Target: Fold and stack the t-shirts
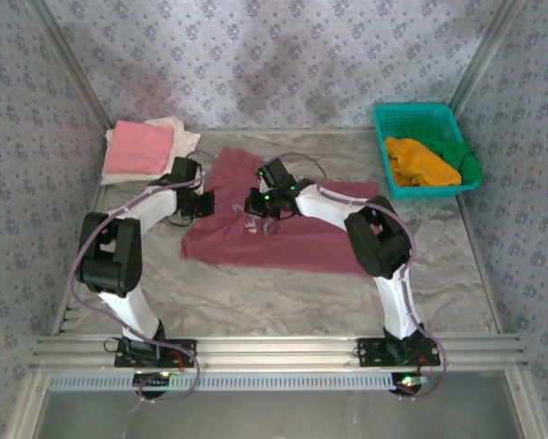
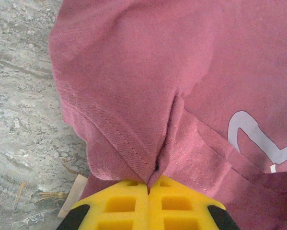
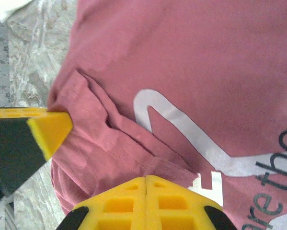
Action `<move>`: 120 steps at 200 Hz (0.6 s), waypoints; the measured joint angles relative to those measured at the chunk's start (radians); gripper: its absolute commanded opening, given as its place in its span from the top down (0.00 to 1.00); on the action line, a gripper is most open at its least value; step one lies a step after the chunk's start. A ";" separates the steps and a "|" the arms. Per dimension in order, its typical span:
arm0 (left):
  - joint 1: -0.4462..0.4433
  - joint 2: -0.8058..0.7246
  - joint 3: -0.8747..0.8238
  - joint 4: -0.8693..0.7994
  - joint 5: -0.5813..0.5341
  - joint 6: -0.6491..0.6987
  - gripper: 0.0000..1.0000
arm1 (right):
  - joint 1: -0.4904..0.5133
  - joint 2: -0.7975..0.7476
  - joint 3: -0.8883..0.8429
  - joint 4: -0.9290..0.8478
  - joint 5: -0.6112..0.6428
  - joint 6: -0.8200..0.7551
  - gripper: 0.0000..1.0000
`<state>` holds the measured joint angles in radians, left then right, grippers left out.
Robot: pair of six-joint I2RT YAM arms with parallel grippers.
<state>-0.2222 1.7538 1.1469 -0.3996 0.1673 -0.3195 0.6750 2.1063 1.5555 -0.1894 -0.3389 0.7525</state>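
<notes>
Lying on table: maroon cloth t-shirt with white print [image 1: 292, 240], spread mostly flat across the middle of the grey marbled tabletop [image 1: 283, 302]; its left part is bunched up between the two grippers.
Grip, left: left gripper [image 2: 148, 184] has its yellow pads pressed together, pinching a raised fold of the maroon shirt next to a stitched hem. In the top view it sits at the shirt's left edge [image 1: 200, 203].
Grip, right: right gripper [image 3: 145, 179] has its yellow pads closed flush on a ridge of the same cloth, just beside the white print [image 3: 181, 127]. The top view puts it over the shirt [image 1: 260, 212], near the left gripper.
Print: white curved outline with dark lettering reading "are the" [image 3: 272, 191].
Creases: folds run out from each pinch, and the cloth lies smooth further away.
Second finger, right wrist view: yellow-tipped black finger [image 3: 42, 132] at the left edge, just beside the shirt's border. Contact cannot be told.
Stack, far left corner: folded pink t-shirt [image 1: 138, 151] lying on a cream t-shirt [image 1: 184, 137], apart from the maroon one.
Basket, far right corner: teal plastic mesh basket [image 1: 418, 114] holding a crumpled orange t-shirt [image 1: 420, 163] and a green t-shirt [image 1: 461, 157]. The green one spills over the right rim.
</notes>
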 measured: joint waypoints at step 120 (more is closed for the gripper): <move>0.015 -0.018 -0.047 0.000 -0.064 -0.016 0.52 | -0.019 -0.005 0.027 -0.006 0.073 -0.144 1.00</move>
<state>-0.2073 1.7359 1.0996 -0.3996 0.1028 -0.3351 0.6563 2.1017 1.5822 -0.1951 -0.2657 0.6086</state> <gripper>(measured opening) 0.483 0.065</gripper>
